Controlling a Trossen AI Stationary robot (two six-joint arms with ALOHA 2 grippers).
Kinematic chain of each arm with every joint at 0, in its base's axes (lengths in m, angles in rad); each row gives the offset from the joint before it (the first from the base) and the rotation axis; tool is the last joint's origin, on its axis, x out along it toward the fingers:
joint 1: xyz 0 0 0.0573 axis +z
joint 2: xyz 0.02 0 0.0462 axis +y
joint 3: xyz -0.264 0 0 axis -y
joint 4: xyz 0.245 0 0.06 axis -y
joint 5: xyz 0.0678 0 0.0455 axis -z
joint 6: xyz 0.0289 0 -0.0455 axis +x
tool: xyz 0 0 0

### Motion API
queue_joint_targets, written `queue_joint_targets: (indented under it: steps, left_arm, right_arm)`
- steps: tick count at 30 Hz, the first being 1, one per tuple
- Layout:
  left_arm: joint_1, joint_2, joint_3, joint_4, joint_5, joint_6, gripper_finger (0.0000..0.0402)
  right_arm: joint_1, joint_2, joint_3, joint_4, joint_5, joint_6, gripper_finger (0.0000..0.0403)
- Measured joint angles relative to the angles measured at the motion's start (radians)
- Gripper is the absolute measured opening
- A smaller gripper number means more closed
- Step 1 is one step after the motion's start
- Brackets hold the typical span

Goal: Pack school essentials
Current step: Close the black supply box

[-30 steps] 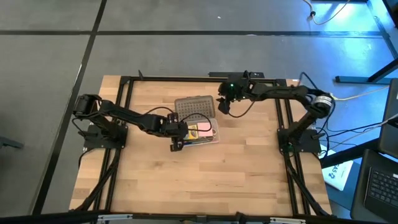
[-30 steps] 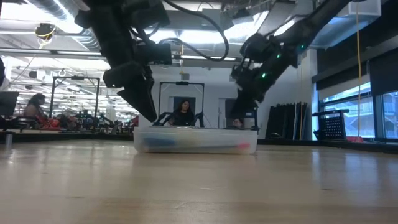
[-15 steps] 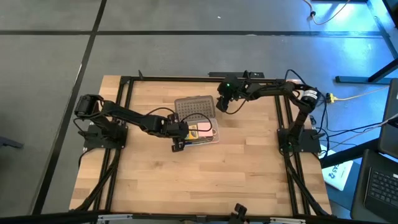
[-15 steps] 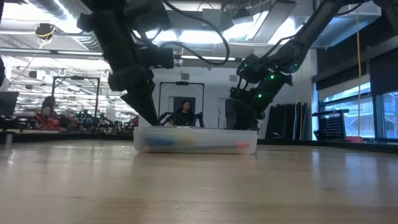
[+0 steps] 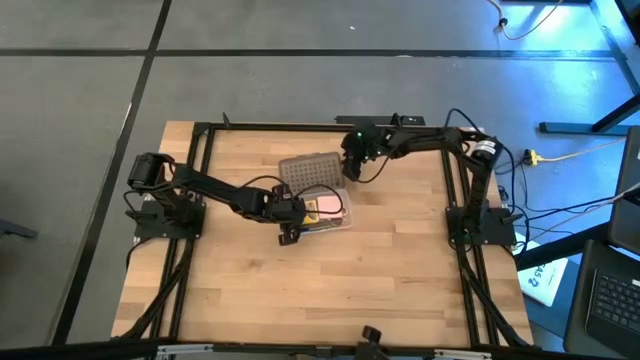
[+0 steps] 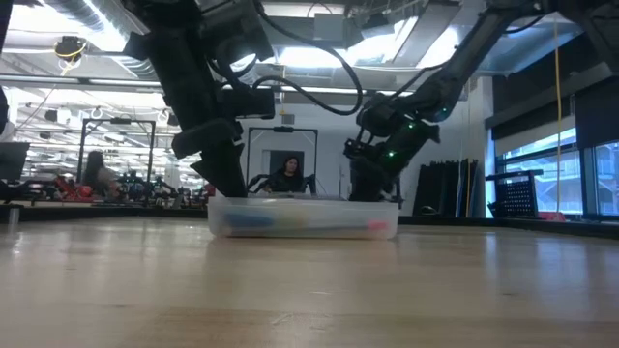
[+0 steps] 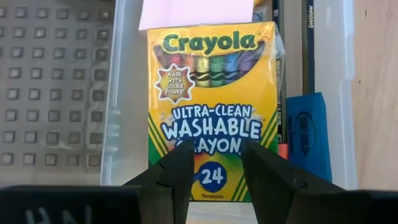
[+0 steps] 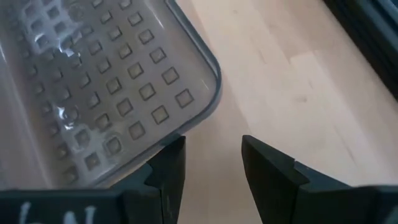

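A clear case [image 5: 338,222] lies open at the table's middle. In it lie a green-yellow crayon box [image 7: 211,93], a pink notepad [image 7: 196,12], thin pencils [image 7: 308,37] and a blue eraser [image 7: 309,134]. Its grey studded lid [image 5: 310,170] lies flat on the table just beyond it. My left gripper [image 7: 216,168] is open and points steeply down over the crayon box's end at the case's left end [image 6: 227,193]. My right gripper [image 8: 212,165] is open and low beside the lid's right corner [image 8: 208,74], with bare table between its fingers. My left gripper stands with its fingertips [image 7: 183,158] over the crayon box's end that bears the "24" [image 7: 212,180], coming slanting down from the table's left. Whether they touch the box, I cannot tell.
Black frame rails [image 5: 200,150] run along the table's left, right and far sides. Bare wood [image 5: 320,290] fills the near half of the table. In the low view people [image 6: 285,174] sit in the room behind.
My right gripper has come down and toward the table's left, from above the far right down beside the lid's right corner, with its fingers staying apart. The case and lid have kept still.
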Motion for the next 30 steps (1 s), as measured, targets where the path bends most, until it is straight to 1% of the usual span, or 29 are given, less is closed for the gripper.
queue_joint_targets:
  steps: [7,13,22,25,30]
  left_arm:
    - [0.000,0.001,0.000,-0.008,0.000,0.002,0.0128]
    - [0.004,0.001,0.000,-0.013,0.003,0.004,0.0128]
    - [0.021,0.002,-0.001,-0.016,0.026,0.003,0.0128]
    - [0.026,0.001,-0.001,-0.017,0.046,0.003,0.0128]
    - [0.025,0.002,-0.001,-0.016,0.050,0.003,0.0128]
  right_arm:
    - [0.000,0.008,0.024,0.000,-0.007,-0.012,0.0159]
    - [0.002,0.008,0.024,-0.017,-0.035,-0.077,0.0159]
    - [0.028,0.007,0.024,-0.016,-0.033,-0.150,0.0159]
    - [0.029,0.007,0.024,-0.016,-0.035,-0.175,0.0159]
    - [0.021,0.007,0.024,-0.014,-0.042,-0.236,0.0159]
